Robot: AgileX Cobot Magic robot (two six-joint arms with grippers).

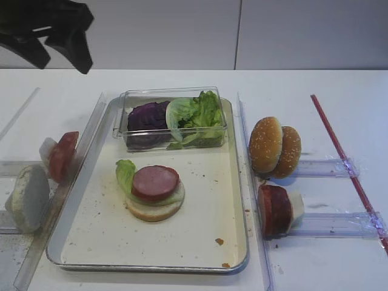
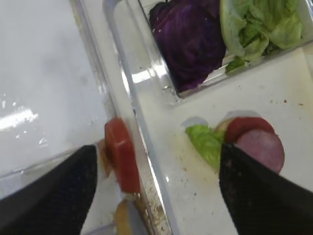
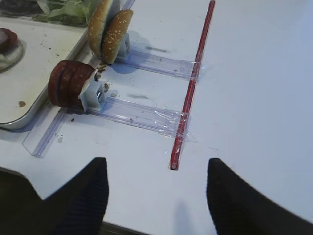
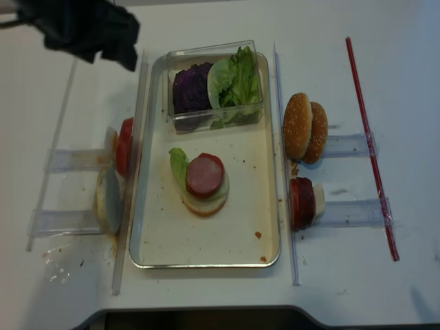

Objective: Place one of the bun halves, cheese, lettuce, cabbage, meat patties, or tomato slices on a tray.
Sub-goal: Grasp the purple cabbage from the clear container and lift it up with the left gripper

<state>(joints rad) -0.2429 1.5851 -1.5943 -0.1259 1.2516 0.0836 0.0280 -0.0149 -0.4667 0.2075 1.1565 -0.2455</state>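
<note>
left fingers [image 2: 156, 191]: spread wide, holding nothing, hovering over the tray's left rim; upper left of the high view.
right fingers [image 3: 156, 191]: spread apart, holding nothing, low in the wrist view over bare tabletop [image 1: 339, 254].
tray [image 1: 145, 265]: centre of the high view.
stack: bun half [image 1: 154, 209] on the tray with lettuce [image 1: 125, 173] and a meat slice [image 1: 155, 182] on top.
box [image 1: 176, 94]: clear, at the tray's far end, holding cabbage [image 1: 148, 115] left and green leaves [image 1: 197, 115] right.
buns [image 1: 274, 147]: standing on edge, right of the tray.
tomato [image 1: 63, 156]: left of the tray, upright.
</note>
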